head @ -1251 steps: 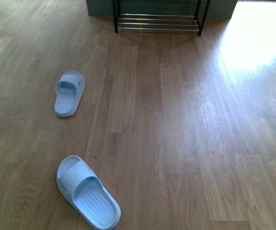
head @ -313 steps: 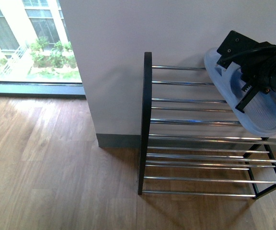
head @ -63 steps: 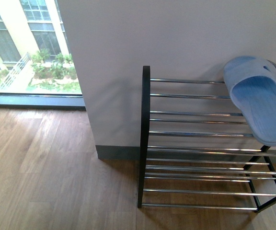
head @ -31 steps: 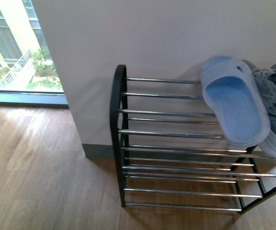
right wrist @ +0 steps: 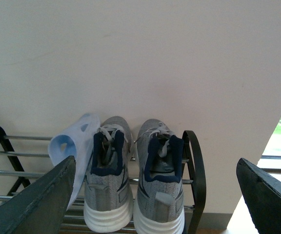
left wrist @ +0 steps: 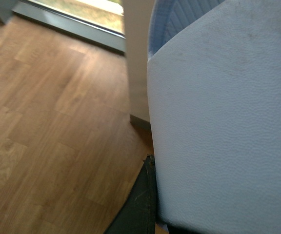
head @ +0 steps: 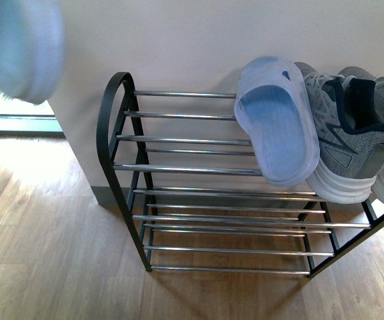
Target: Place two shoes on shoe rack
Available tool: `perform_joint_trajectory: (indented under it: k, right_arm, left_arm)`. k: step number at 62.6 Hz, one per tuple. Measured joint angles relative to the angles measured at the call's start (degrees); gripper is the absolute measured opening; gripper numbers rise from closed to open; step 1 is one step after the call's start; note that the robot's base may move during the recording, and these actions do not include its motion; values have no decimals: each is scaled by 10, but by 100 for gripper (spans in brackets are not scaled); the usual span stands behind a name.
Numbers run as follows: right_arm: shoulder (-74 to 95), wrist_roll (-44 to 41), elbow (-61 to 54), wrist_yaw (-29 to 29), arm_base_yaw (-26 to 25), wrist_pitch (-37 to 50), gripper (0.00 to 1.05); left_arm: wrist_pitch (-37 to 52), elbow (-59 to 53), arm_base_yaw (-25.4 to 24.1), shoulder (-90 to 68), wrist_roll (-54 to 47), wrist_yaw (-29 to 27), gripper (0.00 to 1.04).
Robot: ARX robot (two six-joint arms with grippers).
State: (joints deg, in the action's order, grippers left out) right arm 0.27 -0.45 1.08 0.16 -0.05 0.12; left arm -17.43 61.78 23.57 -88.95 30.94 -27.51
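right gripper (right wrist: 160, 195) — two dark, matte, wedge-shaped fingers (right wrist: 38, 200).

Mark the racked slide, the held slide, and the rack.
racked slide (head: 277, 130), front view, footbed.
held slide (left wrist: 223, 122), left wrist view, sole.
rack (head: 109, 133), front view, left side frame.

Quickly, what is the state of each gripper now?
Left gripper: not itself visible; a pale blue slide fills its view.
Right gripper: jaws open, empty.

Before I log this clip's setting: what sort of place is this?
Probably a home entryway or hall: a shoe rack against a plain wall holds a blue slide and grey sneakers, with wood-plank flooring and a floor-level window beside it.
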Motion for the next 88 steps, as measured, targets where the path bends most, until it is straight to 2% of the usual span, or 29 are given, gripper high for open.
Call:
perform_joint_trajectory:
  k: [8,20,26,43,49,64,85,88]
  right_arm:
    - [0,0,0,0,0,0,96]
    - [0,0,0,0,0,0,96]
    - [0,0,0,0,0,0,96]
    - [0,0,0,0,0,0,96]
    - [0,0,0,0,0,0,96]
    - [0,0,0,0,0,0,96]
    - [0,0,0,0,0,0,96]
    - [0,0,0,0,0,0,96]
  left_arm:
    - [-70,152,46,-146,-46,40,2]
    - [-125,255,54,-232,-119,61,2]
    - [-140,275,43,-256,-140,84,2]
    - [-159,314,25,-340,-206,101,2]
    - [-163,332,25,-369,-236,131,2]
    - [-162,381,26,-423,-309,129,2]
    - [-160,444,31,-478,-357,135,2]
    - [-155,444,31,-478,-361,136,5]
